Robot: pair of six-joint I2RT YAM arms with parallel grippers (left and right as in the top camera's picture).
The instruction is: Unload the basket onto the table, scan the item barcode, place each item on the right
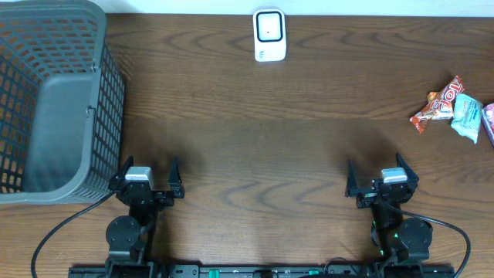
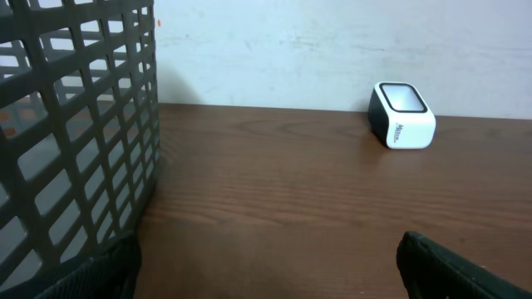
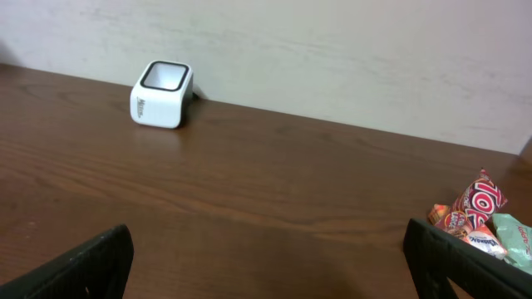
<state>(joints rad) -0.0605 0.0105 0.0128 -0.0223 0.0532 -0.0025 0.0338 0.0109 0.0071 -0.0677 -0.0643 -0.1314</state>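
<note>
Scanner [image 1: 269, 35] centre-back; snacks [image 1: 444, 104] R, maybe 3

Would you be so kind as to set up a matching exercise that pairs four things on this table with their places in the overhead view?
Things:
1. grey basket
2. white scanner
3. snack packets
4. right tool

Places:
A. right edge of the table
B. near side, jaws open
C. left side of the table
D. far edge, middle

Pairs: 1-C, 2-D, 3-A, 4-B
</note>
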